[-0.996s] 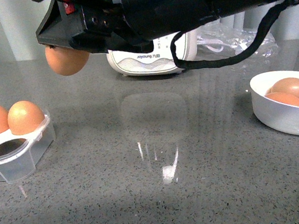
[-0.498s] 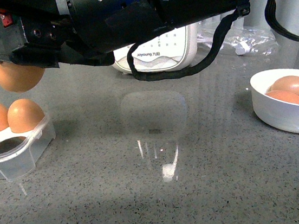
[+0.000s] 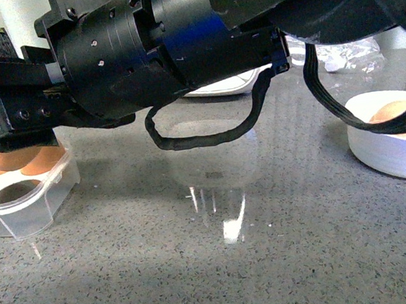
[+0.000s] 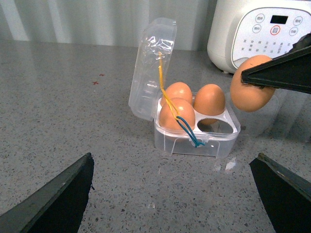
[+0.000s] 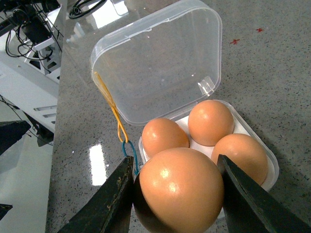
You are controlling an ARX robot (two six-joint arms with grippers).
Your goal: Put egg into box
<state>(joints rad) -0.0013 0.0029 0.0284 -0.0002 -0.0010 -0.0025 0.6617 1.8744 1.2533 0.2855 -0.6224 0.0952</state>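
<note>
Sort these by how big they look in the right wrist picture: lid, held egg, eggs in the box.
Lid
Held egg (nearest the camera, so unsure)
Boxed eggs: all three look alike

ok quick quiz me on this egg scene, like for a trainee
1. How many eggs sit in the box? A two, B three, C four
2. True or false: the box's lid stands open.
3. Which claw grips the egg held in the air?
Key: 1 B. 2 true. 3 the right claw.
</note>
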